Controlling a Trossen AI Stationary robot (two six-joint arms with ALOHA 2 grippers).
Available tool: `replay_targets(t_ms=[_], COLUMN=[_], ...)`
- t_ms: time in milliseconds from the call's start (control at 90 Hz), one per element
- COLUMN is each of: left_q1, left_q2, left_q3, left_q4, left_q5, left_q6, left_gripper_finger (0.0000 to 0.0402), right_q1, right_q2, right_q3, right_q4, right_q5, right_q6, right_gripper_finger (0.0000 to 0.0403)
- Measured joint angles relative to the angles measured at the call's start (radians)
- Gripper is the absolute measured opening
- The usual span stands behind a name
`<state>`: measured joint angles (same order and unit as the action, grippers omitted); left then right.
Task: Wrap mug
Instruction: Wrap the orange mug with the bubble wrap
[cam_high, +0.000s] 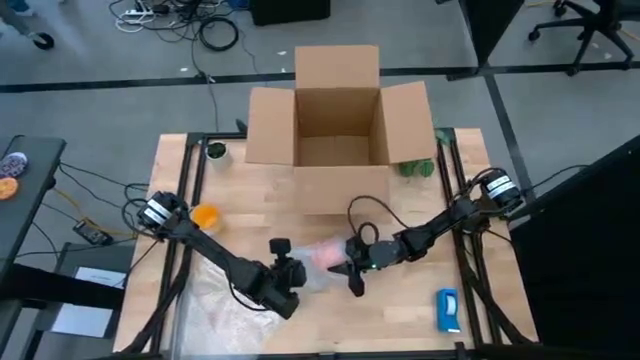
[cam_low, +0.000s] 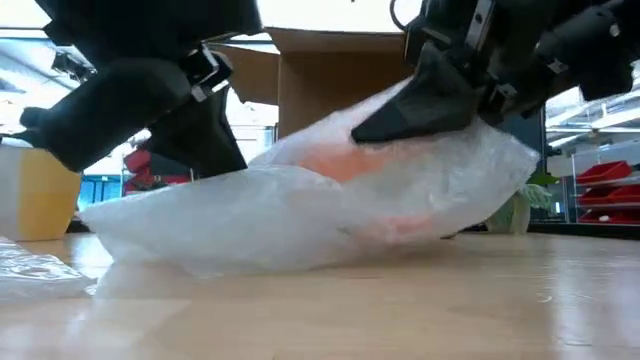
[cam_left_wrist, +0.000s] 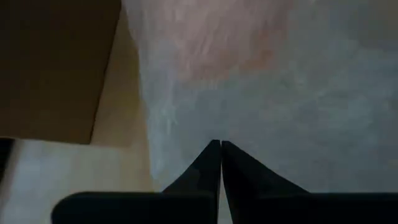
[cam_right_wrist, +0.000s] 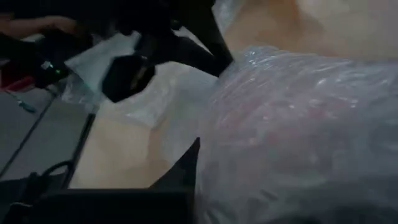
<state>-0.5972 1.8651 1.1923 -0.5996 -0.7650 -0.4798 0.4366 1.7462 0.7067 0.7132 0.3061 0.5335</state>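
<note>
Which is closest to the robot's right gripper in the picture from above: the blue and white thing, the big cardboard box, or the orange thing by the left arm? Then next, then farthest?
From the right gripper, on the bubble wrap:
1. Blue-and-white object, at the table's near right edge.
2. Cardboard box, at the far side, middle.
3. Orange object, on the left by the left arm.

The wooden table (cam_high: 420, 310) carries an open cardboard box (cam_high: 338, 120) at its far edge, a bubble-wrap bundle (cam_high: 318, 258) near the middle with orange showing through, a yellow-orange object (cam_high: 205, 216) on the left, and a blue-and-white object (cam_high: 448, 309) at the near right.
</note>
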Motion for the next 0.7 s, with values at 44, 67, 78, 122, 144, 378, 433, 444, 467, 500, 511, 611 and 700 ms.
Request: replay_targets(t_ms=[44, 67, 78, 122, 144, 378, 433, 444, 467, 500, 511, 611, 700], left_q1=[-0.009, -0.015, -0.018, -0.031, -0.038, -0.106, -0.121, -0.125, -0.132, -0.145, -0.150, -0.204, -0.255], left_q2=[-0.007, -0.009, -0.010, -0.019, -0.022, -0.082, -0.102, -0.107, -0.117, -0.130, -0.135, -0.169, -0.187], left_q3=[0.002, 0.003, 0.003, 0.007, 0.008, 0.053, 0.064, 0.066, 0.069, 0.075, 0.078, 0.099, 0.116], left_q4=[-0.016, -0.024, -0.028, -0.049, -0.059, -0.095, -0.107, -0.108, -0.110, -0.111, -0.111, -0.097, -0.041], left_q5=[-0.004, -0.008, -0.011, -0.028, -0.037, -0.145, -0.164, -0.166, -0.172, -0.183, -0.187, -0.243, -0.285], left_q6=[-0.019, -0.028, -0.032, -0.053, -0.064, -0.074, -0.074, -0.074, -0.074, -0.075, -0.075, -0.080, -0.072], left_gripper_finger=[0.0000, 0.0000, 0.0000, 0.0000, 0.0000, 0.0000, 0.0000, 0.0000, 0.0000, 0.0000, 0.0000, 0.0000, 0.0000], right_q1=[0.016, 0.025, 0.030, 0.051, 0.059, 0.125, 0.137, 0.139, 0.144, 0.153, 0.155, 0.181, 0.204], right_q2=[-0.012, -0.018, -0.022, -0.040, -0.047, -0.103, -0.104, -0.105, -0.106, -0.106, -0.106, -0.112, -0.113], right_q3=[0.012, 0.022, 0.027, 0.047, 0.060, 0.243, 0.285, 0.293, 0.311, 0.337, 0.346, 0.416, 0.455], right_q4=[-0.008, -0.010, -0.013, -0.039, -0.061, -0.327, -0.363, -0.374, -0.392, -0.419, -0.432, -0.551, -0.619], right_q5=[0.009, 0.016, 0.019, 0.033, 0.043, 0.095, 0.099, 0.102, 0.108, 0.120, 0.123, 0.170, 0.229], right_q6=[-0.017, -0.025, -0.029, -0.046, -0.053, -0.098, -0.123, -0.128, -0.135, -0.143, -0.145, -0.154, -0.170], right_gripper_finger=[0.0024, 0.0024, 0.0024, 0.0024, 0.0024, 0.0024, 0.0024, 0.0024, 0.0024, 0.0024, 0.0024, 0.0024, 0.0024])
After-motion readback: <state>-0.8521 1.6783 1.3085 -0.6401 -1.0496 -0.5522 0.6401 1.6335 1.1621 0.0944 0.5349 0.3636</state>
